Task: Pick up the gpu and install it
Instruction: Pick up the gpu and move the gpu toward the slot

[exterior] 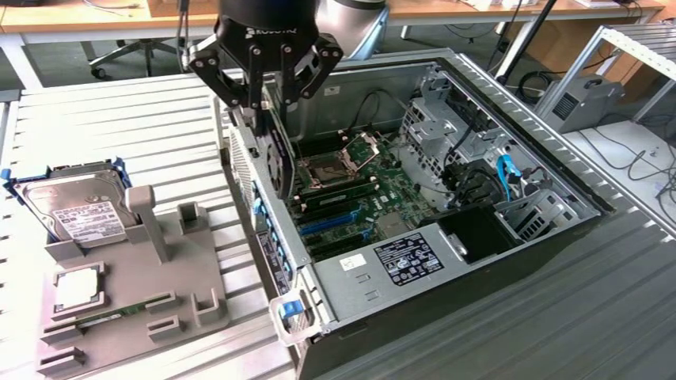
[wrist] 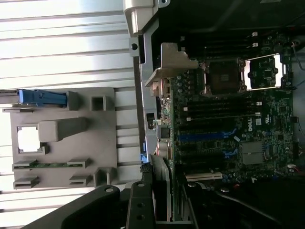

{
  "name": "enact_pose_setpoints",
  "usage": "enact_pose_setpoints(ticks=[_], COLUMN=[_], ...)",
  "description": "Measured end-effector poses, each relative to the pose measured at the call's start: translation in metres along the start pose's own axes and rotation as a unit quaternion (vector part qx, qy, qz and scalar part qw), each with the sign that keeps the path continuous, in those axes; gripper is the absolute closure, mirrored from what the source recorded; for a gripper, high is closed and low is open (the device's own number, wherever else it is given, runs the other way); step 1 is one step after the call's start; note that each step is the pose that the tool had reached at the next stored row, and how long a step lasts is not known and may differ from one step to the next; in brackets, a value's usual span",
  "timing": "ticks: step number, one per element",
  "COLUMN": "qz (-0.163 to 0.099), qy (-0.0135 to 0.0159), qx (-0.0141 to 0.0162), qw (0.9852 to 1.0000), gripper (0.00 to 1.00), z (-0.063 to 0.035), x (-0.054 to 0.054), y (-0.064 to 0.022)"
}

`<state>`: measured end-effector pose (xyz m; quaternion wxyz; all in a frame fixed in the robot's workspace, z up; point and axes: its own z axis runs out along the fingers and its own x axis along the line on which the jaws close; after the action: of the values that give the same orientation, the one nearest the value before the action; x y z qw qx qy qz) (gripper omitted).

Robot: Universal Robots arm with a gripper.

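Below, the open computer case (exterior: 444, 317) bares its motherboard (exterior: 396, 190). At the exterior view's left stands a grey holder (exterior: 138, 317) carrying a hard drive (exterior: 79, 214). The gpu (exterior: 281, 154) hangs upright, close beside the case's wall, pinched by the half-closed gripper (exterior: 266, 103).

The gpu (exterior: 282, 157) is shown dark, with a green edge seen in the wrist view. The tool (exterior: 266, 101) is finished in black. The motherboard (exterior: 365, 194) is coloured green and crossed by blue slots (exterior: 332, 224). The drive (exterior: 79, 210) is seen silver, marked with a white label and framed in blue. The holder (exterior: 138, 309) is moulded in grey. The table (exterior: 127, 119) is ribbed in pale grey.
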<state>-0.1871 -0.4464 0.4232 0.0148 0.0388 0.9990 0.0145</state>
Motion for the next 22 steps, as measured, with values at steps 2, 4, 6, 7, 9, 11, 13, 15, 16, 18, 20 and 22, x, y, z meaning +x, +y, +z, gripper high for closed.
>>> enact_pose_setpoints(ticks=[2,4,6,7,9,11,13,15,16,18,20,22], qz=[0.000,0.000,0.000,0.000,0.000,0.000,0.000,0.000,0.000,0.000,0.000,0.000], qy=[0.0000,0.0000,0.0000,0.0000,0.0000,0.0000,0.0000,0.0000,0.0000,0.0000,0.0000,0.0000], qx=[0.0000,0.0000,0.0000,0.0000,0.0000,0.0000,0.0000,0.0000,0.0000,0.0000,0.0000,0.0000], qw=[1.0000,1.0000,1.0000,1.0000,1.0000,1.0000,1.0000,1.0000,1.0000,1.0000,1.0000,1.0000], gripper=[0.71,0.71,0.71,0.71,0.71,0.71,0.71,0.71,0.71,0.71,0.71,0.71], z=[0.0001,0.0001,0.0002,0.0003,0.0003,0.0004,0.0005,0.0005,0.0006,0.0006,0.0007,0.0008], x=[-0.002,-0.005,-0.007,-0.008,-0.010,-0.014,-0.016,-0.018,-0.019,-0.021,-0.022,-0.024], y=[0.0002,0.0003,0.0005,0.0006,0.0008,0.0010,0.0012,0.0014,0.0014,0.0016,0.0017,0.0019])
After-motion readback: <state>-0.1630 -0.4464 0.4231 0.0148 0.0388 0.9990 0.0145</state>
